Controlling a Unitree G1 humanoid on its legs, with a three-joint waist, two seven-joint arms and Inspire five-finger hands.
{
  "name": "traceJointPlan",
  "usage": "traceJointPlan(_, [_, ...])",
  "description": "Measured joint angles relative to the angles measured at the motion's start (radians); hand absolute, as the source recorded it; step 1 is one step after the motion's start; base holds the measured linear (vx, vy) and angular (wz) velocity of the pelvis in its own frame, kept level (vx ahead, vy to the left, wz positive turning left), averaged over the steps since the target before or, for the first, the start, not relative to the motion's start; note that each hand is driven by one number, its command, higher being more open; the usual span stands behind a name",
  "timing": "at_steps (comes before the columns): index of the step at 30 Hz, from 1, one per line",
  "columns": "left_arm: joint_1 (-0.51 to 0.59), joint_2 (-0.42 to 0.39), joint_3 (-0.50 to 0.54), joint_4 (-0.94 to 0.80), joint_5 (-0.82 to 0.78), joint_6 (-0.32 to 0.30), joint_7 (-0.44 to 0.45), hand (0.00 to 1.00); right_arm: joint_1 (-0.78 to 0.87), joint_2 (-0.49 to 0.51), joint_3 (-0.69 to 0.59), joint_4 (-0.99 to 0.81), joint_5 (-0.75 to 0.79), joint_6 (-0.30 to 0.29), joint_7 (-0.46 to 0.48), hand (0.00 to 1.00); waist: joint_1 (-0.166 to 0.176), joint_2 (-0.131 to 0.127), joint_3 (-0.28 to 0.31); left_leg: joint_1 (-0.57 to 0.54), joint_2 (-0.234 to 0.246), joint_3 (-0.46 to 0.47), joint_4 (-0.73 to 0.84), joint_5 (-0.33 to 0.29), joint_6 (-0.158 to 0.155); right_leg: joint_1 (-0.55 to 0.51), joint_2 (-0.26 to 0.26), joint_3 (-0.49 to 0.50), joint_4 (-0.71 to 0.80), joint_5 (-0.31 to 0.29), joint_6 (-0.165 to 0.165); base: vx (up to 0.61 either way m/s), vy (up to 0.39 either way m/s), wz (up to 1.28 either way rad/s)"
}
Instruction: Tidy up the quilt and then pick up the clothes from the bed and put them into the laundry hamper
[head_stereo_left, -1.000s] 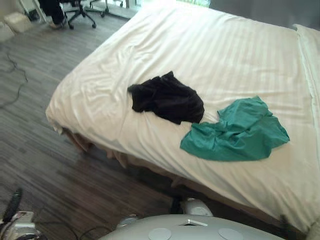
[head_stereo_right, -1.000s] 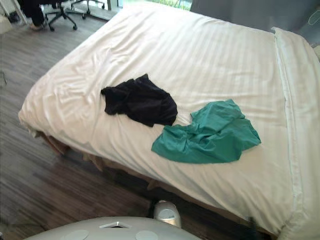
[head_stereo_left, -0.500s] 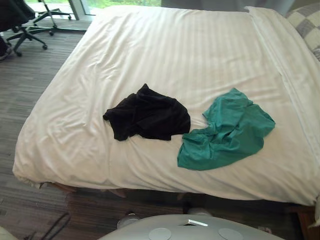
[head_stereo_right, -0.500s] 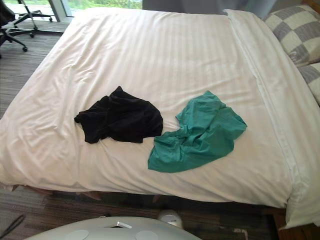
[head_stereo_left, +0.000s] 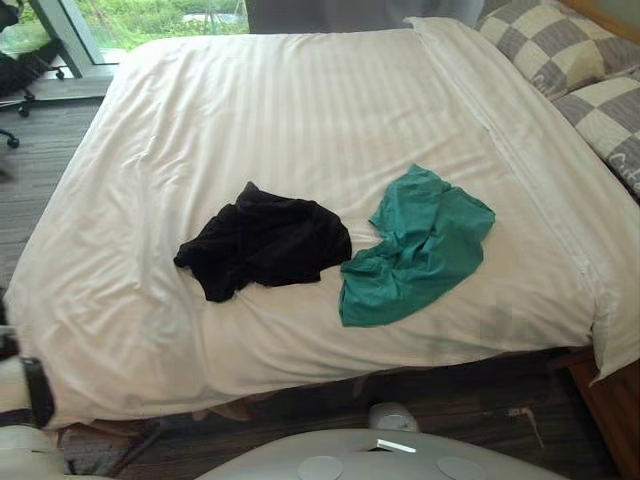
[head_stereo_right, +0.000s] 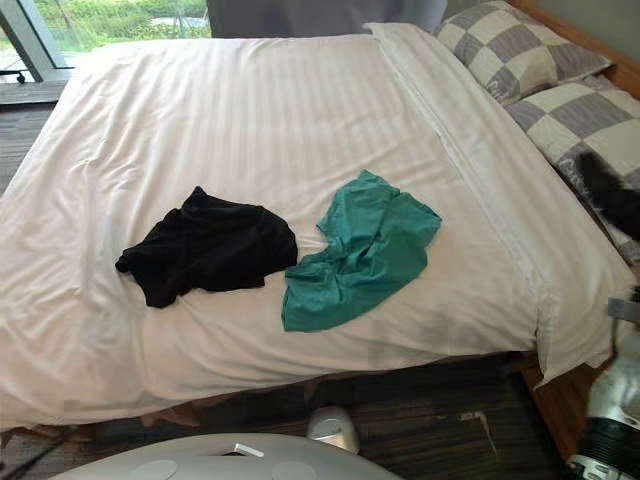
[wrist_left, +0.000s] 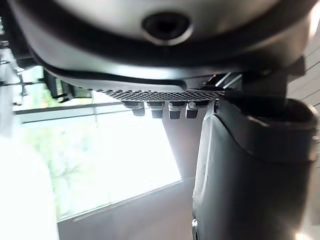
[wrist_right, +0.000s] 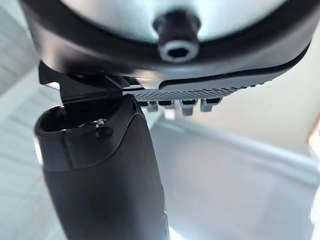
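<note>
Two loose garments (head_stereo_left: 265, 240) on white quilt (head_stereo_left: 300, 110)

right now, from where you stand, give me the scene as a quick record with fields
bedding: white quilt spread over the bed, mild wrinkles near the front edge
head end: checked pillows at the far right
item 1: black garment, crumpled, on the quilt
item 2: green garment, crumpled, on the quilt to the right of the black one, edges meeting or nearly so
left: left hand open, holding nothing
right: right hand open, holding nothing
ground: dark wood floor in front of the bed
</note>
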Motion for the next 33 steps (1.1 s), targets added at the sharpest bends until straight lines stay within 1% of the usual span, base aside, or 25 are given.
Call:
traceJointPlan(1, [0.019,-0.037,-0.019,-0.001,0.013,0.027,-0.002,1.00,-0.014,0.001,0.054,-0.035,-0.036,0.030,0.005,1.00,0.007,-0.004,0.001,-0.001,-0.002,0.000,-0.002,0.002,0.000,0.010,-0.002,0.000,-0.028,0.012,0.018,-0.04,-0.025,0.06])
traceJointPlan(2, [0.051,-0.092,-0.031,-0.002,0.014,0.054,-0.003,1.00,-0.045,0.001,0.119,-0.060,-0.076,0.069,0.010,1.00,0.011,-0.004,0.001,-0.001,-0.004,-0.004,-0.005,0.006,0.001,0.024,-0.004,-0.004,-0.053,0.023,0.027,-0.03,-0.022,0.08])
traceJointPlan(4, [0.102,-0.173,-0.049,-0.037,0.017,0.093,-0.010,1.00,-0.062,0.002,0.183,-0.092,-0.103,0.125,0.012,1.00,0.021,0.001,0.004,-0.001,-0.005,-0.014,-0.011,0.011,0.001,0.039,-0.005,-0.019,-0.073,0.033,0.030,0.00,-0.020,0.17])
traceJointPlan(5, [0.147,-0.217,-0.054,-0.092,0.026,0.115,-0.023,1.00,-0.062,0.004,0.197,-0.117,-0.134,0.163,0.014,1.00,0.031,0.003,0.005,0.000,-0.005,-0.020,-0.023,0.017,0.000,0.038,-0.003,-0.026,-0.073,0.033,0.030,0.04,-0.022,0.18])
traceJointPlan(6, [0.182,-0.256,-0.061,-0.138,0.047,0.124,-0.040,1.00,-0.062,0.006,0.209,-0.125,-0.134,0.192,0.017,1.00,0.039,0.003,0.005,0.000,-0.005,-0.025,-0.034,0.023,0.001,0.039,-0.001,-0.033,-0.075,0.034,0.029,0.05,-0.017,0.16])
traceJointPlan(9, [0.212,-0.315,-0.116,-0.179,0.095,0.129,-0.076,1.00,-0.065,0.037,0.230,-0.150,-0.172,0.243,0.017,1.00,0.042,0.005,0.006,0.006,-0.004,-0.045,-0.048,0.027,-0.001,0.056,0.000,-0.056,-0.086,0.036,0.027,0.06,-0.012,0.19])
traceJointPlan(12, [0.211,-0.350,-0.162,-0.181,0.156,0.129,-0.093,1.00,-0.070,0.064,0.276,-0.168,-0.177,0.258,0.023,1.00,0.040,0.013,0.007,0.009,-0.004,-0.045,-0.055,0.027,0.000,0.058,0.001,-0.057,-0.086,0.044,0.026,0.03,0.005,0.02])
traceJointPlan(13, [0.211,-0.365,-0.187,-0.181,0.180,0.129,-0.101,1.00,-0.070,0.081,0.295,-0.187,-0.205,0.272,0.026,1.00,0.038,0.016,0.008,0.011,-0.005,-0.044,-0.055,0.027,0.000,0.058,0.001,-0.057,-0.087,0.049,0.026,0.01,0.009,-0.04])
traceJointPlan(15, [0.209,-0.381,-0.229,-0.181,0.222,0.129,-0.115,1.00,-0.068,0.114,0.321,-0.201,-0.214,0.280,0.028,1.00,0.035,0.017,0.009,0.014,-0.005,-0.043,-0.058,0.026,0.000,0.058,0.000,-0.058,-0.087,0.050,0.028,0.00,0.002,-0.02])
traceJointPlan(17, [0.208,-0.404,-0.267,-0.181,0.311,0.129,-0.137,1.00,-0.061,0.146,0.336,-0.236,-0.218,0.299,0.028,1.00,0.034,0.023,0.013,0.016,-0.005,-0.040,-0.059,0.026,0.000,0.059,0.000,-0.058,-0.088,0.053,0.033,0.00,0.000,0.00])
traceJointPlan(19, [0.208,-0.419,-0.286,-0.181,0.365,0.129,-0.155,1.00,-0.050,0.147,0.337,-0.267,-0.218,0.310,0.029,1.00,0.035,0.032,0.018,0.017,-0.005,-0.038,-0.059,0.026,0.000,0.059,0.000,-0.058,-0.089,0.054,0.034,-0.01,-0.009,-0.02])
traceJointPlan(20, [0.208,-0.419,-0.298,-0.181,0.418,0.130,-0.171,1.00,-0.044,0.154,0.337,-0.280,-0.218,0.314,0.034,1.00,0.034,0.036,0.021,0.017,-0.005,-0.036,-0.059,0.026,0.000,0.059,0.000,-0.057,-0.091,0.055,0.035,-0.04,-0.027,-0.05])
traceJointPlan(21, [0.208,-0.419,-0.304,-0.181,0.445,0.132,-0.178,1.00,-0.040,0.161,0.337,-0.283,-0.218,0.315,0.036,1.00,0.034,0.036,0.021,0.017,-0.005,-0.033,-0.059,0.026,0.000,0.060,0.000,-0.056,-0.094,0.056,0.036,-0.04,-0.037,-0.11])
traceJointPlan(22, [0.208,-0.418,-0.317,-0.181,0.498,0.132,-0.190,1.00,-0.029,0.173,0.337,-0.290,-0.217,0.318,0.038,1.00,0.035,0.038,0.022,0.018,-0.005,-0.025,-0.059,0.026,0.000,0.061,0.001,-0.054,-0.106,0.060,0.043,-0.04,-0.038,-0.14])
traceJointPlan(25, [0.207,-0.419,-0.366,-0.165,0.642,0.157,-0.216,1.00,-0.020,0.189,0.337,-0.303,-0.216,0.334,0.049,1.00,0.028,0.054,0.033,0.018,-0.005,-0.008,-0.059,0.026,0.000,0.054,0.003,-0.044,-0.109,0.070,0.042,-0.06,-0.033,-0.19])
traceJointPlan(27, [0.208,-0.419,-0.421,-0.120,0.785,0.189,-0.254,1.00,-0.019,0.210,0.338,-0.305,-0.210,0.337,0.055,1.00,0.015,0.065,0.040,0.017,-0.005,0.014,-0.060,0.026,0.000,0.053,0.003,-0.024,-0.139,0.091,0.041,-0.08,-0.031,-0.26])
traceJointPlan(28, [0.209,-0.419,-0.435,-0.105,0.821,0.201,-0.267,1.00,-0.018,0.210,0.339,-0.306,-0.209,0.337,0.058,1.00,0.011,0.068,0.042,0.017,-0.004,0.018,-0.061,0.026,0.000,0.052,0.003,-0.022,-0.145,0.095,0.041,-0.10,-0.053,-0.27])
traceJointPlan(29, [0.212,-0.419,-0.466,-0.067,0.891,0.213,-0.281,1.00,-0.017,0.210,0.339,-0.309,-0.209,0.337,0.068,1.00,0.005,0.072,0.047,0.015,-0.005,0.027,-0.064,0.026,-0.001,0.047,0.003,-0.013,-0.158,0.101,0.037,-0.10,-0.054,-0.35])
traceJointPlan(30, [0.218,-0.429,-0.478,-0.051,0.965,0.214,-0.270,1.00,-0.012,0.210,0.339,-0.313,-0.208,0.337,0.072,1.00,0.006,0.072,0.048,0.007,-0.006,0.044,-0.064,0.025,-0.002,0.030,0.004,0.006,-0.160,0.103,0.038,-0.10,-0.058,-0.33])
traceJointPlan(31, [0.215,-0.437,-0.477,-0.050,1.002,0.218,-0.261,1.00,-0.008,0.210,0.338,-0.313,-0.206,0.338,0.074,1.00,0.005,0.073,0.048,0.001,-0.006,0.047,-0.065,0.026,-0.002,0.024,0.004,0.009,-0.162,0.105,0.036,-0.06,-0.054,-0.28])
traceJointPlan(32, [0.205,-0.450,-0.479,-0.032,1.059,0.222,-0.247,1.00,-0.003,0.209,0.336,-0.313,-0.205,0.342,0.078,1.00,0.005,0.078,0.052,-0.002,-0.005,0.052,-0.065,0.027,-0.003,0.020,0.006,0.012,-0.168,0.111,0.033,-0.03,-0.039,-0.11])
traceJointPlan(33, [0.205,-0.459,-0.481,-0.016,1.077,0.223,-0.234,1.00,-0.003,0.209,0.336,-0.313,-0.204,0.348,0.083,1.00,0.004,0.081,0.054,-0.001,-0.005,0.054,-0.065,0.028,-0.003,0.020,0.006,0.017,-0.170,0.112,0.034,-0.04,-0.047,-0.14])
